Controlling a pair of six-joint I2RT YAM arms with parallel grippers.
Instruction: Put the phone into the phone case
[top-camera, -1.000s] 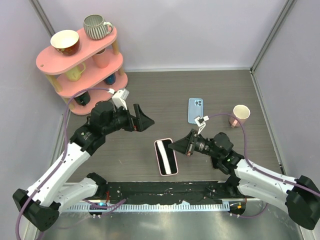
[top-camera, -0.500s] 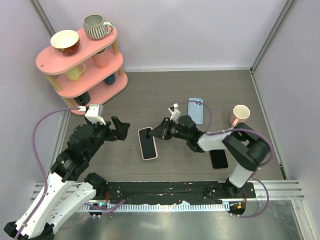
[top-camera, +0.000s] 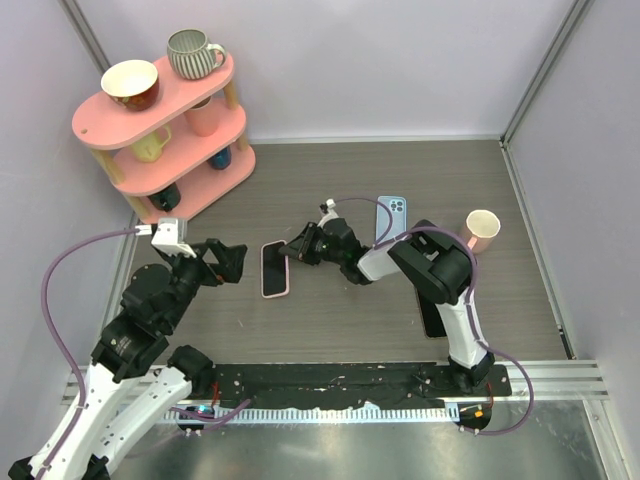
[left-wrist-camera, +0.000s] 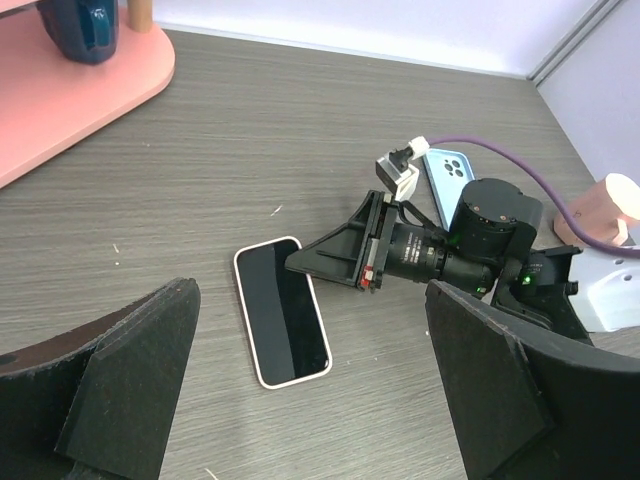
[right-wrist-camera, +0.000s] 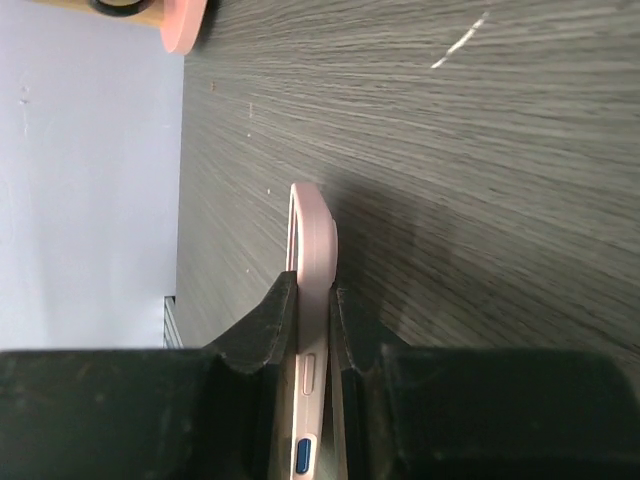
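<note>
A pink-edged phone (top-camera: 274, 269) lies on the table (top-camera: 330, 180) between the left gripper (top-camera: 238, 263), fingers spread just left of it, and the right gripper (top-camera: 292, 250) touching its right edge. A blue phone (top-camera: 391, 220) lies farther right.

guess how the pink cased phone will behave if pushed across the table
Probably stiff: the phone lies flat as one thin slab, no sag where the right fingers pinch its edge. Being so low, it should slide on the table rather than tip. Pinched at one edge only, it may pivot.
</note>
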